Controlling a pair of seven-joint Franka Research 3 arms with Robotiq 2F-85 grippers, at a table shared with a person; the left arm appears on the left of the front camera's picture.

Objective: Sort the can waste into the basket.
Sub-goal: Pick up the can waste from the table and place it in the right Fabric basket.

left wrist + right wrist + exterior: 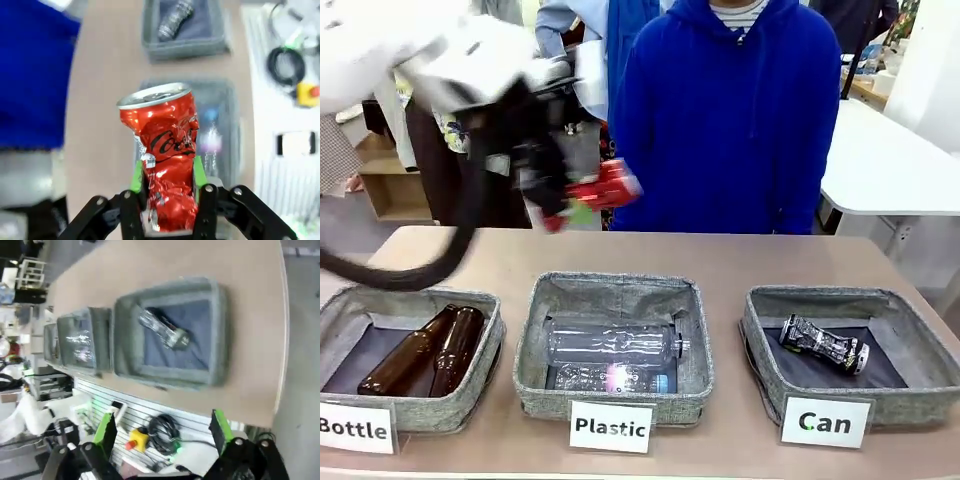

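While aloft, pinched red can [165, 150].

1. Across my table [740, 262], tan and matte, I see a white table [885, 160] at the far right with clutter on its back edge.
2. Far left I see a light wooden shelf [390, 185] standing on a grey floor [345, 232].
3. Light is even and soft, with no hard shadows.
4. Below the table's near edge I see a white slatted panel [145, 415] carrying a coiled black cable [162, 429] and a yellow box with a red button [136, 440].
5. Grey floor shows beyond the table's end.
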